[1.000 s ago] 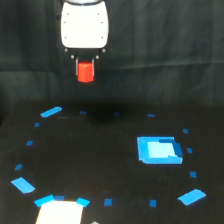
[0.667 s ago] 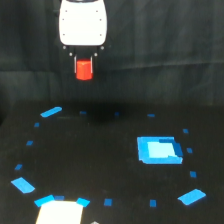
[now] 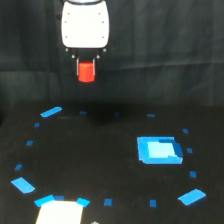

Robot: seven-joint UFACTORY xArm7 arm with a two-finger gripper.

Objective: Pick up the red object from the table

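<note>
Exterior view: red object (image 3: 87, 71) is pinched in gripper (image 3: 87, 73), held well above table (image 3: 100, 165).

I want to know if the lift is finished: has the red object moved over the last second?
No. The red object, held in the gripper, sits at the same height above the long blue tape mark as before; no visible shift.

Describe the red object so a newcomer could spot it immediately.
Find the white tool body at the top of the exterior view. Directly beneath it, held in the tool well above the black table, sits the red object: a small stubby block, the only red thing among blue tape marks.
</note>
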